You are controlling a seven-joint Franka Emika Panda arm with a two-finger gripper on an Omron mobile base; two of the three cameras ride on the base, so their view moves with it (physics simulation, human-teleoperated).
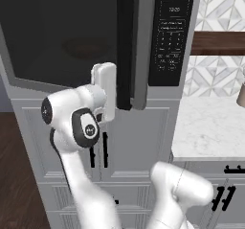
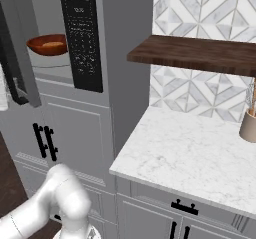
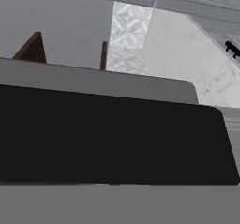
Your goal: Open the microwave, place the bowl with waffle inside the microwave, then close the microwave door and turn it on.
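The microwave (image 1: 143, 86) fills the upper left of the left base view, with its black keypad (image 1: 171, 31) on the right. The microwave door (image 1: 57, 36) stands a little ajar; in the right base view I see the door (image 2: 27, 58) edge-on. Inside the cavity sits the reddish-brown bowl (image 2: 47, 45) with the tan waffle (image 2: 52, 45) in it. My gripper (image 1: 105, 91) is up against the door just left of the tall black handle (image 1: 126, 46). Its fingers are hidden behind the white hand. The handle (image 3: 112, 138) spans the hand view as a wide black bar.
Grey cabinet doors with short black handles (image 1: 98, 151) lie below the microwave. A marble counter (image 2: 190, 153) extends to the right, with a dark wooden shelf (image 2: 200, 53) above it and a tan holder (image 2: 248, 125) at its far right edge.
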